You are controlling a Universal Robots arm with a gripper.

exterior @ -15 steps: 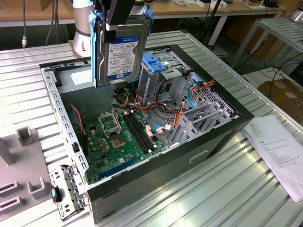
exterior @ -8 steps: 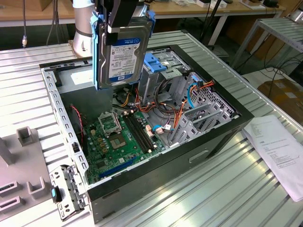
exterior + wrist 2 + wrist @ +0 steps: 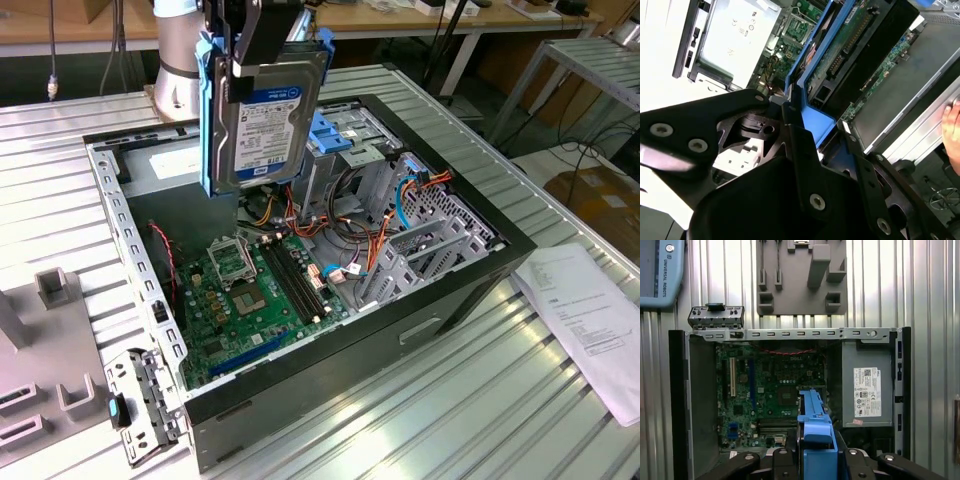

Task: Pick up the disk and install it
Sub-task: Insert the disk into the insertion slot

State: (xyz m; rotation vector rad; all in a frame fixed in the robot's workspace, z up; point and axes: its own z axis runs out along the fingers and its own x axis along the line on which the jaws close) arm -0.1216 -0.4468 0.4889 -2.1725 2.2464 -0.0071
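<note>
In the exterior view the end effector (image 3: 248, 50) grips the top edge of the disk (image 3: 262, 115), which hangs upright at the upper centre of the frame above the open computer case (image 3: 300, 385) on the counter (image 3: 440, 400); that orientation seems to suit the drive cage (image 3: 345, 150) just beside it. In the second wrist view the fingers (image 3: 792, 112) pinch the blue carrier frame, probably to spare the circuit board face. In the first wrist view the disk's blue edge hangs over the motherboard (image 3: 765, 385).
</note>
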